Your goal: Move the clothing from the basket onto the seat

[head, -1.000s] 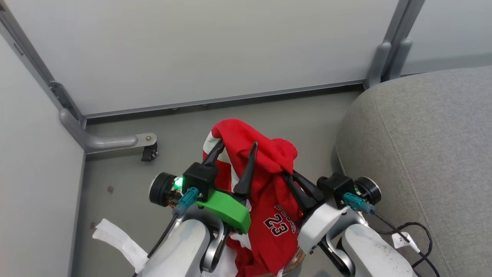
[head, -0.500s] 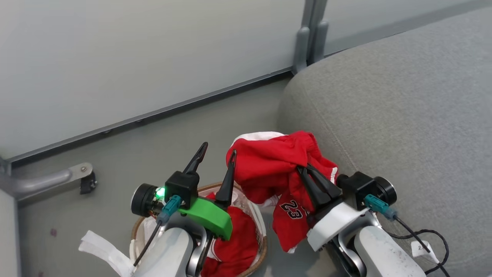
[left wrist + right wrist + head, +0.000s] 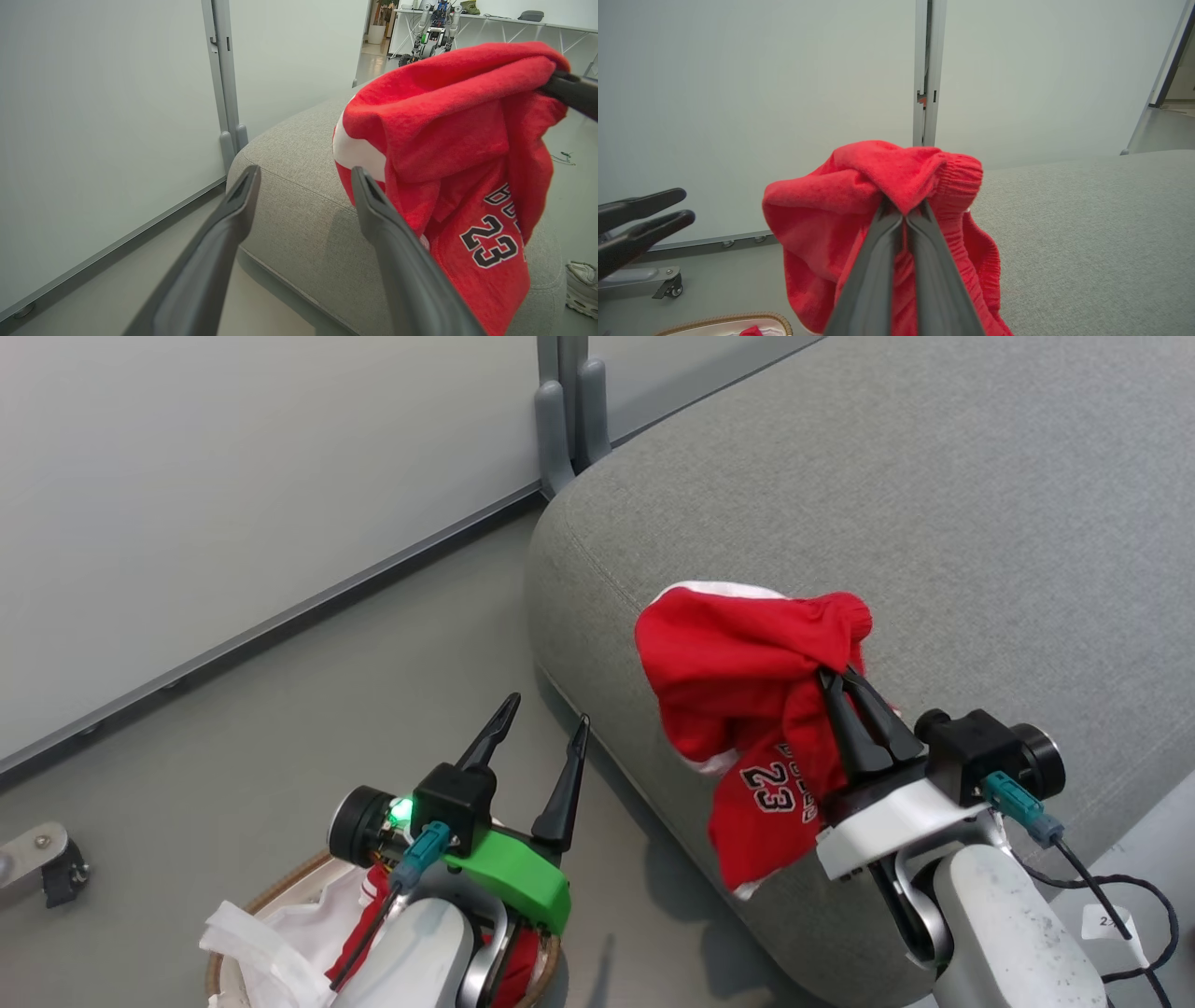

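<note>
**Red garment held at the seat's edge, left gripper empty**

In the head view the right gripper (image 3: 834, 674), at the right of the frame, is clamped on a fold of a red garment (image 3: 738, 681) printed with the number 23. The cloth hangs from the closed fingertips in front of the rounded edge of the grey seat (image 3: 934, 504), which takes up the upper right. Whether its lower hem touches the cushion I cannot tell. The right wrist view shows the two fingers pressed together with red fabric bunched at their tips. The left gripper (image 3: 549, 709), at lower centre, has its jaws spread wide and holds nothing, above the grey floor (image 3: 280, 737). In the lower left corner the basket (image 3: 250, 905) stands on the floor, partly hidden by the left arm, with a second red garment (image 3: 366, 901) and the white liner (image 3: 271, 943) inside
</note>
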Tool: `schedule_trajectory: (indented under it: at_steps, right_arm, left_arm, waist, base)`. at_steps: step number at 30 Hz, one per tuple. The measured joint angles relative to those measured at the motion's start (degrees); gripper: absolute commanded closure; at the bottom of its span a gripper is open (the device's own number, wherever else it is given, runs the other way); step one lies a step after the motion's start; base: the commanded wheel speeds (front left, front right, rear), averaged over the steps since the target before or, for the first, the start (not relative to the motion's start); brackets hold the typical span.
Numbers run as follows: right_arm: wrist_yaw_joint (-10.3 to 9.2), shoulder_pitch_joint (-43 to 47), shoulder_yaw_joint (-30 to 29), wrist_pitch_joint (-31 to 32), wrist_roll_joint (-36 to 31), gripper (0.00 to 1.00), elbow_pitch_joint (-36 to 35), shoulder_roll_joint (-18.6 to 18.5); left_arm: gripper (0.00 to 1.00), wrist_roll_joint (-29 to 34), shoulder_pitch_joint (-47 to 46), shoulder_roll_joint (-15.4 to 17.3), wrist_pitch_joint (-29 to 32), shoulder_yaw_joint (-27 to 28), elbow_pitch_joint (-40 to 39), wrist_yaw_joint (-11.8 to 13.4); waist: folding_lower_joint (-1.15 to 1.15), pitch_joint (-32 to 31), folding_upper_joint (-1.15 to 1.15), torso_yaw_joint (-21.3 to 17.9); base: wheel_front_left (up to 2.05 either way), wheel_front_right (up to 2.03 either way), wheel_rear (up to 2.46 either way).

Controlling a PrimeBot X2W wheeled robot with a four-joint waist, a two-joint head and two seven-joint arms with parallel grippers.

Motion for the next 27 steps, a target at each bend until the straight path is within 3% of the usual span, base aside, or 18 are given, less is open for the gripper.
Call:
schedule_trajectory:
  at_steps: [5,11,18,27]
  right_arm:
    - [0.0,-2.59,-2.82,0.0,-3.3,1.0,-1.08,-0.99]
    - [0.0,-11.06,-6.3,0.0,-6.04,1.0,-0.22,-7.28]
    - [0.0,-23.2,-12.0,0.0,-8.34,1.0,4.24,-11.93]
    - [0.0,-35.35,-18.75,-0.01,-13.36,1.0,13.16,-13.94]
  left_arm:
    - [0.0,-0.04,-0.02,-0.03,0.0,-1.15,-1.09,-0.14]
    - [0.0,2.23,-0.97,-0.05,0.0,-2.23,-2.01,-0.75]
    - [0.0,4.15,-5.52,0.32,0.0,-3.63,-2.48,-2.5]
    - [0.0,5.48,-11.56,1.86,0.0,-6.04,-2.16,-3.63]
  waist:
    - [0.0,1.72,0.0,-1.19]
    - [0.0,5.12,0.0,-1.24]
    - [0.0,10.92,0.0,0.75]
    - [0.0,19.39,0.0,4.53]
  base:
    - [0.0,0.0,0.0]
    - [0.0,0.0,0.0]
    - [0.0,0.0,0.0]
    - [0.0,0.0,0.0]
